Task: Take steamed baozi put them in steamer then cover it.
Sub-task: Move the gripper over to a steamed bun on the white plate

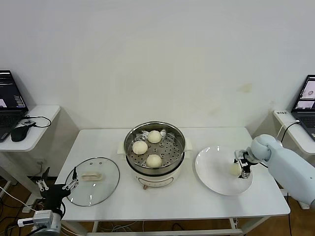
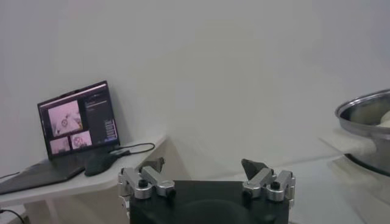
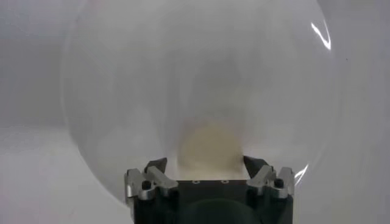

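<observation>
Stainless steel is catching the light in the head view, where the steamer [image 1: 154,147] is sitting at the middle of the table [image 1: 197,206] with three baozi [image 1: 154,160] already lying on its perforated floor. The fourth baozi [image 1: 236,168] is resting on the white plate [image 1: 211,169] to the right, and the right gripper [image 1: 241,168] is reaching down onto it, its fingers bracketing the bun; whether they are pressing it yet I cannot tell. The cover [image 1: 93,180] is lying flat on the table's left part, likely waiting until the basket is full. The left gripper [image 1: 58,184] is idling off the table's left edge.

Seen from the left wrist, the left gripper [image 2: 207,176] is standing wide apart and holding nothing, aimed toward the bare wall, with a laptop [image 2: 76,125] on a side table off to the left.

Seen from the right wrist, the right gripper [image 3: 206,165] is flanking the last baozi [image 3: 210,149] on the plate [image 3: 122,91], fingertips close at either side, apparently lining up a gentle pinch.
</observation>
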Controlling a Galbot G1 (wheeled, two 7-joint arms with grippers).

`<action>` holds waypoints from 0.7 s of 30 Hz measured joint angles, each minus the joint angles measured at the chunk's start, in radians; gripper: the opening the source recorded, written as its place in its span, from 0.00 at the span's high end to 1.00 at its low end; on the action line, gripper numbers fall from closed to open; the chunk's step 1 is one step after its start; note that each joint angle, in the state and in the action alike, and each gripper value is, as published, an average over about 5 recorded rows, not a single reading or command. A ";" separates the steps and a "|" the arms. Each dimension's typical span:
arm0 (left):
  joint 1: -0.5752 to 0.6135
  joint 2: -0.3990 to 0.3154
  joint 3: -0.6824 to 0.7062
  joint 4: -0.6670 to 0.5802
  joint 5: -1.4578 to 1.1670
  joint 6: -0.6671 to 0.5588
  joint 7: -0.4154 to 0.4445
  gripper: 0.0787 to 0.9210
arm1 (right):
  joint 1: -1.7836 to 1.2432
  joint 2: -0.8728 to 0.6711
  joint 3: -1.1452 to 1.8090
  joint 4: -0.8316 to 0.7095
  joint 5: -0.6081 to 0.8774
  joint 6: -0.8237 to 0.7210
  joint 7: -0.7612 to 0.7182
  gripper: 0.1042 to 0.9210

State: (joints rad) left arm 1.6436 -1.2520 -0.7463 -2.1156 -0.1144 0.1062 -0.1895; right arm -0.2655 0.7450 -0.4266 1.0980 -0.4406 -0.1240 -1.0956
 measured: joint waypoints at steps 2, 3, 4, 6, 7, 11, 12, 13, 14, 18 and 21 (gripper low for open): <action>0.001 -0.001 -0.001 -0.002 0.000 0.000 0.000 0.12 | 0.001 0.003 0.002 -0.003 -0.002 0.000 0.000 0.26; 0.002 -0.001 -0.002 -0.003 0.000 0.000 0.000 0.12 | 0.001 0.003 0.003 -0.003 -0.003 0.000 0.001 0.27; 0.002 -0.002 -0.002 -0.004 0.000 0.000 0.000 0.12 | 0.001 0.004 0.003 -0.004 -0.003 0.000 0.001 0.29; 0.004 -0.003 -0.002 -0.007 0.000 -0.001 0.000 0.12 | 0.002 0.004 0.005 -0.004 -0.004 -0.001 0.001 0.31; 0.004 -0.004 -0.002 -0.008 0.000 -0.001 -0.001 0.12 | 0.002 0.004 0.006 -0.004 -0.004 -0.002 0.001 0.32; 0.005 -0.005 -0.002 -0.012 0.000 -0.001 -0.001 0.12 | 0.001 0.001 0.008 0.000 -0.004 -0.006 0.001 0.39; 0.005 -0.006 -0.002 -0.013 0.000 -0.001 -0.001 0.12 | 0.001 0.000 0.009 0.003 -0.003 -0.007 0.001 0.40; 0.006 -0.006 -0.003 -0.014 0.000 -0.001 -0.002 0.12 | 0.001 -0.002 0.009 0.006 -0.002 -0.009 0.001 0.41; 0.006 -0.006 -0.003 -0.015 0.000 -0.001 -0.002 0.12 | 0.001 -0.005 0.009 0.009 0.000 -0.010 0.000 0.42; 0.007 -0.006 -0.003 -0.021 0.000 -0.001 -0.002 0.12 | 0.007 -0.018 0.006 0.027 0.010 -0.019 -0.005 0.43; 0.007 -0.005 -0.003 -0.025 0.000 -0.001 -0.002 0.12 | 0.020 -0.037 -0.003 0.051 0.025 -0.028 -0.011 0.43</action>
State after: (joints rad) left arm 1.6509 -1.2569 -0.7492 -2.1407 -0.1149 0.1053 -0.1911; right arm -0.2452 0.7076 -0.4296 1.1489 -0.4156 -0.1522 -1.1064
